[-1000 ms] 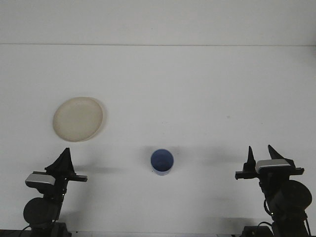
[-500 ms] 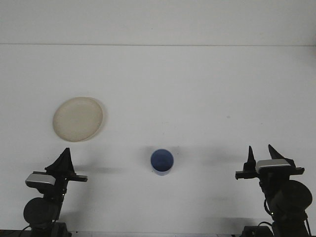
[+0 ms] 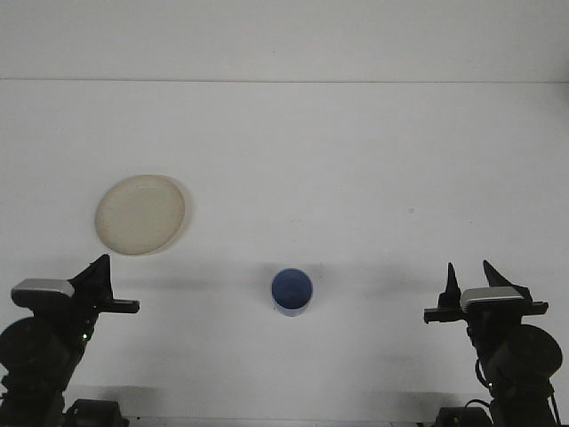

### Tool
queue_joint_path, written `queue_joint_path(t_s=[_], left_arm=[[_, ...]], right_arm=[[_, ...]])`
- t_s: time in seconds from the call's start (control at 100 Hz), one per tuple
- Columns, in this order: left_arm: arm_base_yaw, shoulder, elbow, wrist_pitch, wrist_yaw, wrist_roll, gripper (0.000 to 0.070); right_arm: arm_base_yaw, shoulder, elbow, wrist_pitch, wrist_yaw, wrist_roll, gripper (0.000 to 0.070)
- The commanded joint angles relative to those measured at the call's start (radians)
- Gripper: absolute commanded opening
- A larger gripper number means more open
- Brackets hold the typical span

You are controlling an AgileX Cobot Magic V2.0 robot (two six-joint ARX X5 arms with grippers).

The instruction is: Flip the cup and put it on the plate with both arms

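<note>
A small blue cup [image 3: 292, 291] stands on the white table [image 3: 356, 178] near the front middle, and I cannot tell whether its round top face is the mouth or the base. A cream plate [image 3: 140, 213] lies flat at the left, well apart from the cup. My left gripper [image 3: 100, 269] is low at the front left corner, below the plate and far left of the cup, holding nothing. My right gripper [image 3: 471, 272] is at the front right, far right of the cup, open with nothing between its fingers.
The table's far edge meets a white wall [image 3: 284, 36] at the back. Both arm bases sit at the front edge.
My left gripper has swung to the left and a little up, away from the cup. The right arm, cup and plate have not moved.
</note>
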Motion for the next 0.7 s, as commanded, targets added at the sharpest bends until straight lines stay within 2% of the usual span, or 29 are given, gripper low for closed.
queue_joint_path(t_s=[0.0,0.12,0.24,0.56,0.62,0.69], left_arm=[[0.0,0.085,0.114,-0.076,-0.005,0.021,0.0011],[0.0,0.244,0.282,-0.254,-0.005,0.084,0.0012],[-0.003,0.384,0.402,-0.399,-0.005,0.091,0.0011],[-0.003,0.491,0.437,-0.421,-0.005,0.076,0.0015],[-0.003,0.491,0.437,-0.422,-0.005,0.075,0.0039],[-0.003,0.491,0.437,-0.423,-0.005,0.075,0.0167]], right_arm=[[0.002,0.005,0.01,0.013,0.0,-0.004,0.0387],[0.002,0.005,0.01,0.013,0.0,-0.004,0.0387],[0.002,0.005,0.01,0.013,0.0,-0.004,0.0387],[0.002,0.005,0.01,0.013,0.0,-0.004,0.0387],[0.002,0.005,0.01,0.013,0.0,-0.004,0.0387],[0.002,0.005,0.01,0.013,0.0,-0.004,0.0387]])
